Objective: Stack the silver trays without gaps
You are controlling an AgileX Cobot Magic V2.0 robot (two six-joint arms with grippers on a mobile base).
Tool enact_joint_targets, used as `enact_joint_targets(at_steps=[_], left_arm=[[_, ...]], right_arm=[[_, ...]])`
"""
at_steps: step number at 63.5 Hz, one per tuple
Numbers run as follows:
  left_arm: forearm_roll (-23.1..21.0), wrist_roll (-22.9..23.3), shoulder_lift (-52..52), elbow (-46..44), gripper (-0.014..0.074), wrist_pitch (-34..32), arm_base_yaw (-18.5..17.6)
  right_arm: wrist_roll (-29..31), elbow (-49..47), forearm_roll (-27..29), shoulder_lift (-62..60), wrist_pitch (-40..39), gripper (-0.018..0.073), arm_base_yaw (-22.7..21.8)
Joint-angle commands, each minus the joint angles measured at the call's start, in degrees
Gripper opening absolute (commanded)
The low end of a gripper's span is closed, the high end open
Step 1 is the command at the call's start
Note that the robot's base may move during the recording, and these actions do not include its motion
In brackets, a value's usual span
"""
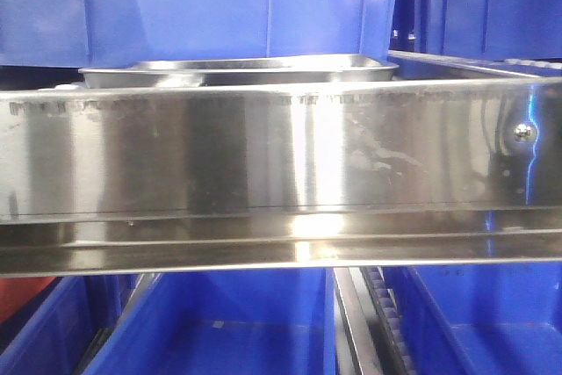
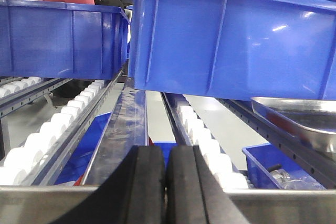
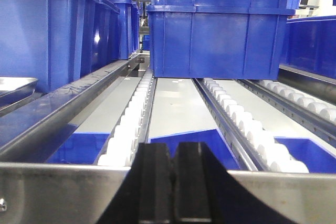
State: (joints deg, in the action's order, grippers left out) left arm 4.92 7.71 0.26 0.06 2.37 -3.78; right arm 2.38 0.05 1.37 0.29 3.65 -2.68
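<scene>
At the near edge of each wrist view, the left claw and the right claw are pinched closed on nothing. To the right of the left claw, and left of the right one, a silver tray lies ahead, close beside a blue bin. Likely stiff, fairly light and slippery, it seems best taken by its flat out-turned rim. It is shallow, mirror-bright steel with rounded corners, sitting beyond the broad steel rail.
</scene>
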Motion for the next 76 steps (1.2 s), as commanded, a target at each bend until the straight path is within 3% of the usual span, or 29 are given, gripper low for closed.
enact_joint_targets(at_steps=[1, 17, 31, 37, 58, 63, 67, 71, 76], left_arm=[[-0.31, 0.47, -0.26, -0.06, 0.0004, -0.86, -0.36], [-0.31, 0.47, -0.26, -0.06, 0.0004, -10.65, -0.35], [-0.41, 0.47, -0.26, -0.06, 0.0004, -17.78, -0.35], [-0.41, 0.47, -0.26, -0.06, 0.0004, -21.21, -0.35], [-0.41, 0.47, -0.26, -0.06, 0.0004, -22.68, -0.35], [-0.8, 0.47, -0.26, -0.06, 0.0004, -22.82, -0.35], [-3.68, 3.73, -0.26, -0.06, 0.0004, -23.75, -0.35], [-9.24, 11.73, -0.26, -0.06, 0.0004, -23.93, -0.35], [-11.21, 15.29, -0.26, -0.06, 0.0004, -23.71, -0.35]], right_arm=[[0.5, -0.05, 0.02, -0.29, -1.92, -0.0078, -0.17], [-0.02, -0.05, 0.15, -0.29, -12.15, -0.0078, -0.17], [-11.06, -0.05, 0.53, -0.29, -14.18, -0.0078, -0.17], [-11.75, -0.05, 0.53, -0.29, -14.42, -0.0078, -0.17], [-11.75, -0.05, 0.53, -0.29, -19.37, -0.0078, -0.17], [-13.97, -0.05, 4.26, -0.29, -19.61, -0.0078, -0.07], [-17.85, -0.05, 7.15, -0.29, -19.1, -0.0078, -0.07], [-21.09, -0.05, 7.37, -0.29, -17.84, -0.0078, -0.07], [-22.04, -1.77, 7.37, -0.29, -11.63, -0.0078, -0.07]])
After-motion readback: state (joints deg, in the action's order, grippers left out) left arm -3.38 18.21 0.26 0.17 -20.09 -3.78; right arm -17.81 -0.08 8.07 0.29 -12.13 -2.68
